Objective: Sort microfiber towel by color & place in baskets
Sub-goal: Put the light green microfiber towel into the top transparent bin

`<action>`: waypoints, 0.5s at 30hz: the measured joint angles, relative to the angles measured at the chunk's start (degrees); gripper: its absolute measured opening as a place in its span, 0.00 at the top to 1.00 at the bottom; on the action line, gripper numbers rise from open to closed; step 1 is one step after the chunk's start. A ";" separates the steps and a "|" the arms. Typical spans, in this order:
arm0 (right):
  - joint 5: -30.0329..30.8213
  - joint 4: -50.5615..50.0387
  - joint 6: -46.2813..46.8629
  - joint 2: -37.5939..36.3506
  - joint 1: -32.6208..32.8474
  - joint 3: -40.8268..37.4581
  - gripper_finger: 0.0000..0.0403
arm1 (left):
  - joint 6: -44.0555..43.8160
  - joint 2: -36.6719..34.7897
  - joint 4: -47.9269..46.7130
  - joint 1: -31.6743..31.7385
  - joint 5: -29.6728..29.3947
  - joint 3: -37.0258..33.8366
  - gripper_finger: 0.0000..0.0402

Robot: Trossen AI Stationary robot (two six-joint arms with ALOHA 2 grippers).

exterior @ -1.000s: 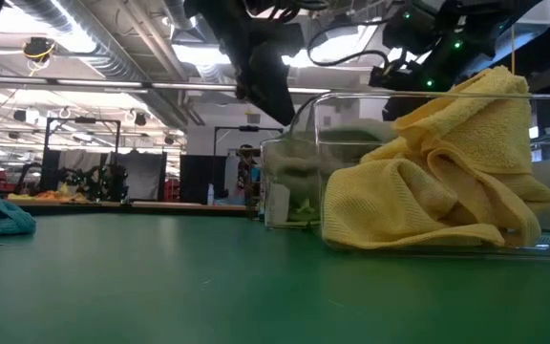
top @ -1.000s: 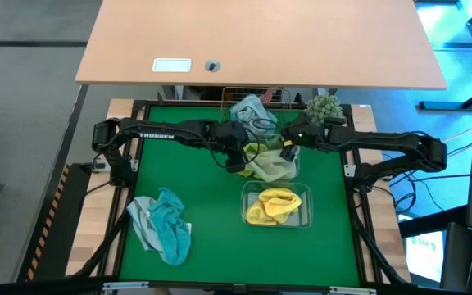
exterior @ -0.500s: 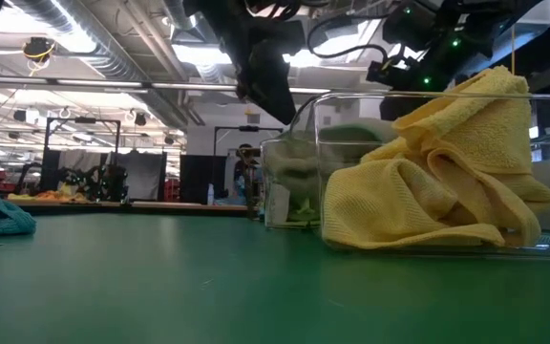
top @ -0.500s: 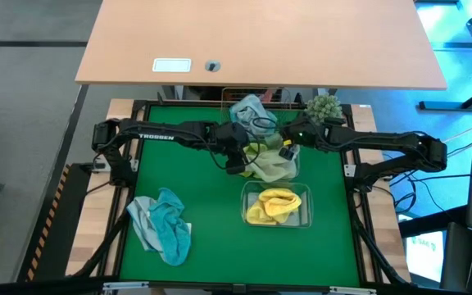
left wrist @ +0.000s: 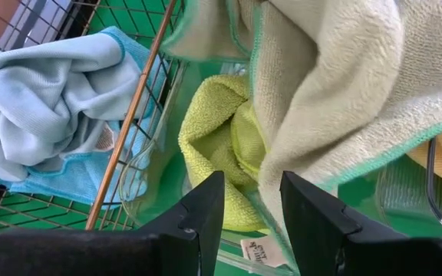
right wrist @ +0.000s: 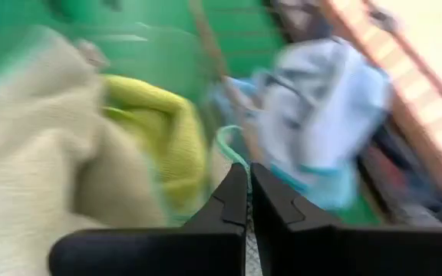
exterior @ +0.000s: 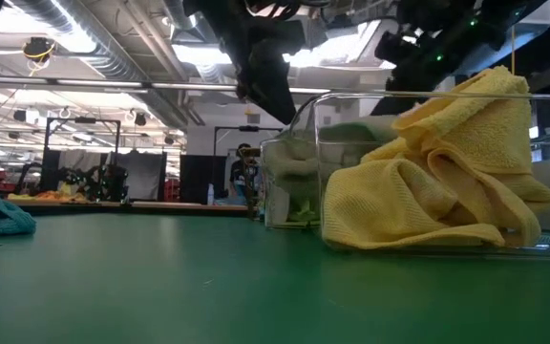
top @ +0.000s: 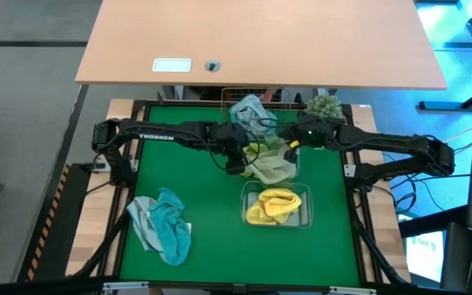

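Right pincer [right wrist: 248, 192] closed on pale cloth above the clear tub [left wrist: 159, 199]; left pincer [left wrist: 252, 201] part-open beside the pale towel [left wrist: 344, 92].

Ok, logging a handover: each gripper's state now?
Left gripper: open, holding nothing.
Right gripper: shut; it pinches pale cloth.

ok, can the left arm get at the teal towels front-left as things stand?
Probably yes. The left pincer hangs by the middle tub, jaws apart and holding nothing. The teal towels lie on open mat on its own side, with nothing between; only the reach is unproven.
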 joint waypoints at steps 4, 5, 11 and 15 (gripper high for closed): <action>-12.33 -0.27 0.79 -0.57 0.00 0.00 0.98 | -0.01 -1.27 -0.41 0.00 -0.03 0.01 0.69; -14.76 -0.57 0.94 -0.37 0.04 0.00 0.98 | 0.00 -1.72 -1.32 0.00 -0.03 0.23 0.69; -15.65 -0.64 1.55 3.81 0.92 -0.02 0.98 | -0.04 -4.92 -4.79 -1.01 0.38 2.47 0.69; -15.81 -1.20 1.40 8.04 0.81 -0.04 0.98 | -0.99 -7.96 -11.70 -3.23 0.71 3.41 0.69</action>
